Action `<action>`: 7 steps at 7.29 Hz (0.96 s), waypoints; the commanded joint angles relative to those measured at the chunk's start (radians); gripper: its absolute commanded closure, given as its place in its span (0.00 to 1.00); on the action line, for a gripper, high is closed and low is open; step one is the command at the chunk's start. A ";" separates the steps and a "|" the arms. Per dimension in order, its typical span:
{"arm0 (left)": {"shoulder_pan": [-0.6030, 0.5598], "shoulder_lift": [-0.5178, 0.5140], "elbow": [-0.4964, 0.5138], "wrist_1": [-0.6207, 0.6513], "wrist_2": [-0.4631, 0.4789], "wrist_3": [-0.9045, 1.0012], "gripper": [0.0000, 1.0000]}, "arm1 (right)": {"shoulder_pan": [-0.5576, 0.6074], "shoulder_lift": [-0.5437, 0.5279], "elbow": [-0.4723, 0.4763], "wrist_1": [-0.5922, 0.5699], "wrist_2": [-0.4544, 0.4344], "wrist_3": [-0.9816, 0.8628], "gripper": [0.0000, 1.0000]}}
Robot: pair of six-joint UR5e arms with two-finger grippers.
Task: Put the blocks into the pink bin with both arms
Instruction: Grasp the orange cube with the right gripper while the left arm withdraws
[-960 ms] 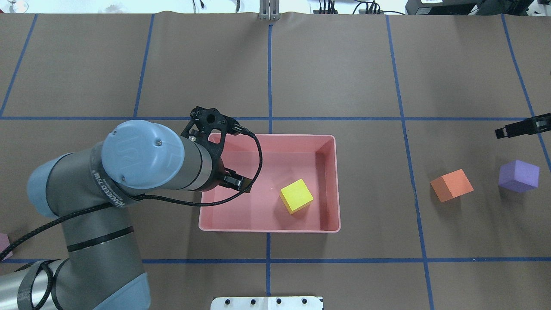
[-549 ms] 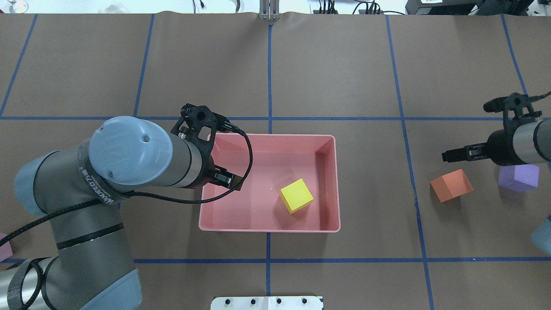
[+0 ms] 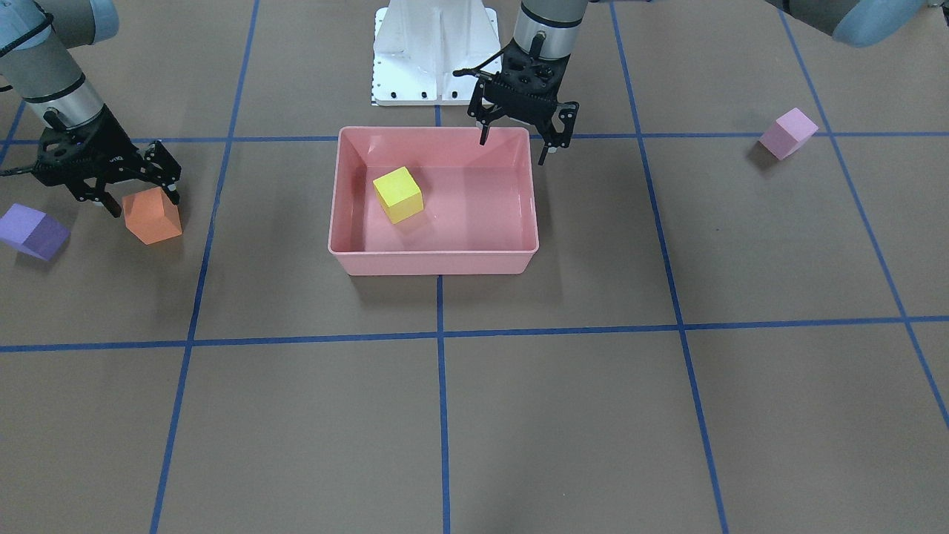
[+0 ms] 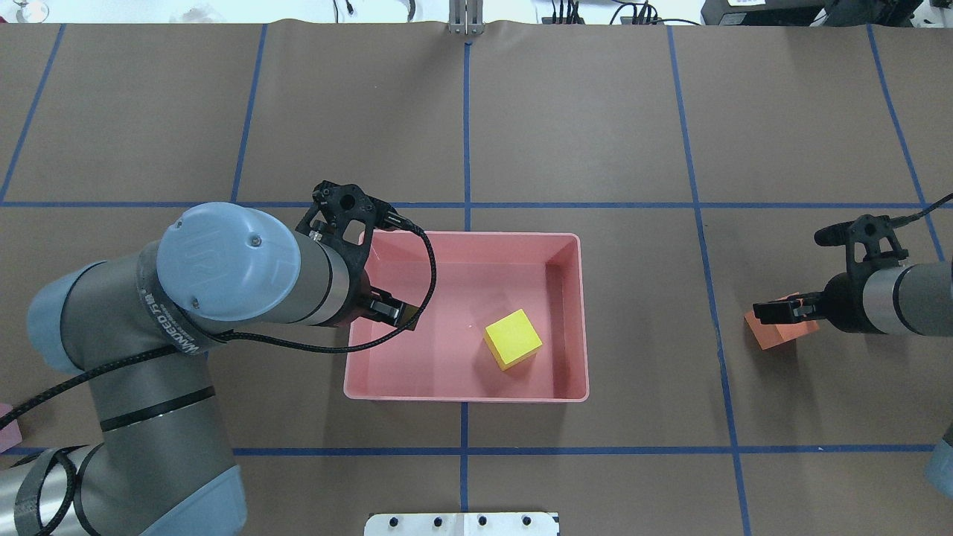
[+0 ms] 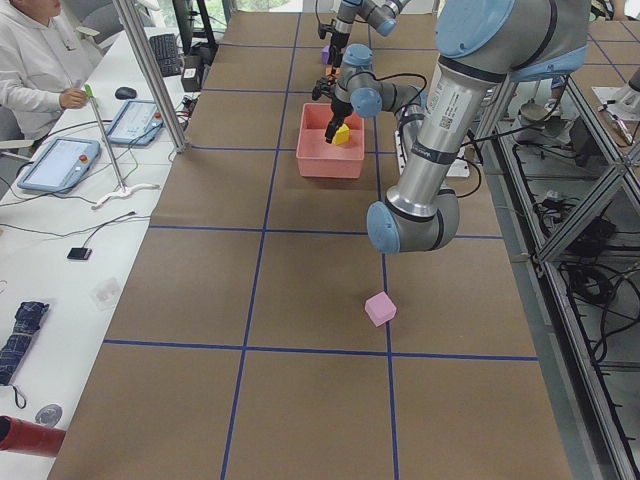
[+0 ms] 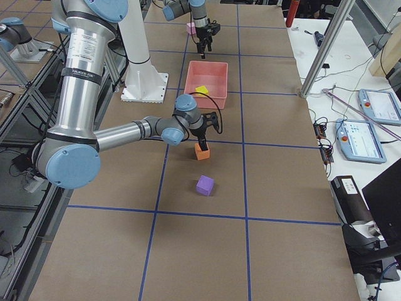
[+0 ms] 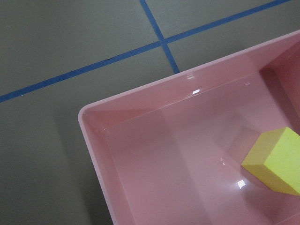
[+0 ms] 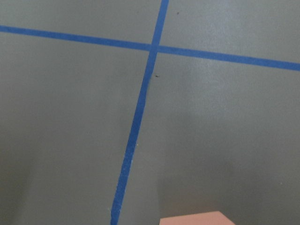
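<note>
Right pincer [image 3: 144,199] hangs open with the orange block [image 3: 153,219] just beneath, likely to grasp it; left pincer [image 3: 513,149], open and empty, has the rim of the bin [image 3: 434,264] below.

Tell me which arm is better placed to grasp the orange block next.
Right. The right end effector, open, hangs just at the orange block, while the left end effector, also open and empty, is over the bin rim, far from that block.

Four blocks: yellow block [image 3: 398,194], orange block [image 3: 152,216], purple block [image 3: 33,231], lilac block [image 3: 788,133]; one pink bin [image 3: 434,263]; two grippers: left gripper [image 3: 513,150], right gripper [image 3: 141,201]
</note>
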 commanded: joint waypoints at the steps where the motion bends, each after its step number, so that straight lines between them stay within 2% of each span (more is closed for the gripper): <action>1: 0.000 0.000 0.003 0.000 0.000 0.000 0.00 | -0.014 -0.009 -0.029 0.006 -0.009 -0.010 0.00; 3: 0.000 0.002 0.003 0.000 0.002 0.000 0.00 | -0.033 0.002 -0.064 0.006 -0.014 -0.002 0.00; 4: 0.000 0.003 0.004 0.000 0.002 0.001 0.00 | -0.047 0.004 -0.080 0.006 -0.015 0.001 0.06; 5: -0.002 0.002 0.003 -0.002 0.000 0.007 0.00 | -0.045 0.004 -0.077 0.006 -0.012 0.004 0.74; 6: -0.041 0.006 -0.008 0.008 -0.009 0.100 0.00 | -0.045 0.004 -0.063 0.006 -0.012 0.005 1.00; 7: -0.124 0.056 -0.013 0.005 -0.103 0.207 0.00 | -0.044 0.005 -0.016 0.004 -0.008 0.010 1.00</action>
